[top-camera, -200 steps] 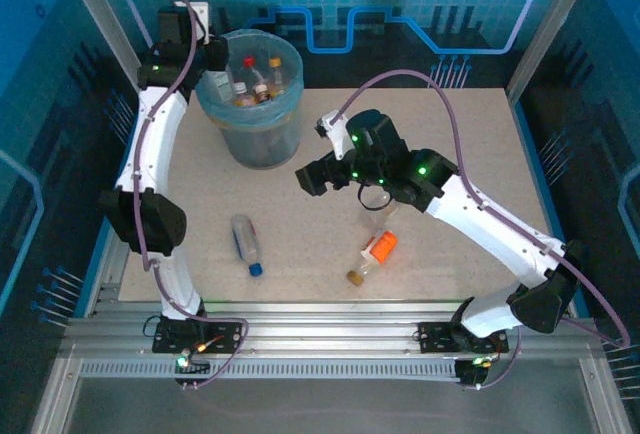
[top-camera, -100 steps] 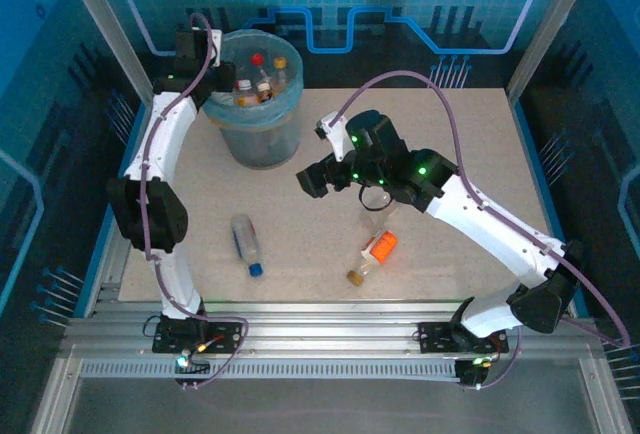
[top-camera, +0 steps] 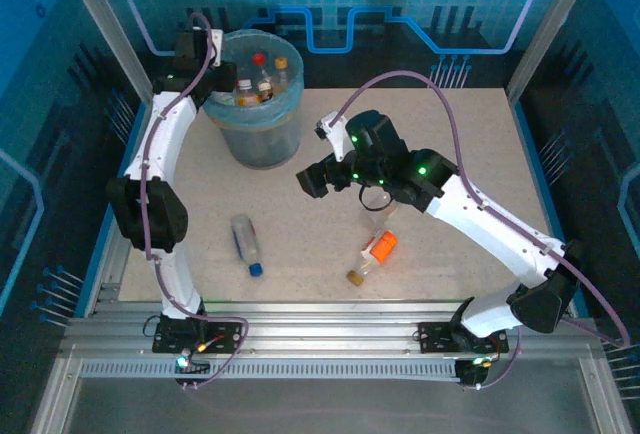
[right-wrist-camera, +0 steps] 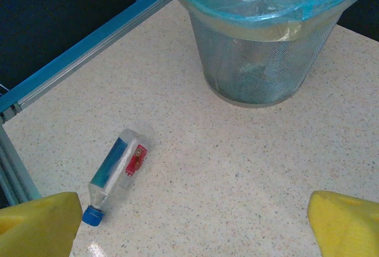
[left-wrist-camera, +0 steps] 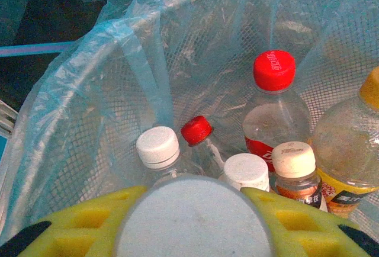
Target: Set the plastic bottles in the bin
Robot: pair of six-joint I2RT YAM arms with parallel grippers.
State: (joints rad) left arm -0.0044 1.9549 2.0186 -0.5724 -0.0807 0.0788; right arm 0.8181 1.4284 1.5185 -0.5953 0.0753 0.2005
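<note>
**While two bottles lie on the table, the rest stand in the bin**

Where the speckled beige table [top-camera: 470, 134] meets its left edge, a blue metal rail [right-wrist-camera: 89, 50] runs along it. Metal posts and blue patterned wall panels close in the space behind.

The bin [top-camera: 262, 134] stands at the far left of the table. It is a mesh basket lined with a pale blue plastic bag folded over the rim. Inside it stand a red-capped bottle [left-wrist-camera: 275, 115], a yellow-labelled bottle [left-wrist-camera: 349, 150], a cream-capped bottle [left-wrist-camera: 293, 159], and others with white and small red caps.

A blue-capped bottle [top-camera: 245, 242] lies on its side on the near left part of the table, well apart from the bin. An orange-labelled bottle [top-camera: 372, 257] lies nearer the middle, below the right arm.

The left gripper [left-wrist-camera: 195, 209] hangs over the bin's mouth. Its yellow fingers press on either side of a pale round thing [left-wrist-camera: 192, 236], whose kind I cannot tell.

The right gripper [right-wrist-camera: 195, 221] hovers over the middle of the table with its fingers spread wide and nothing between them.
</note>
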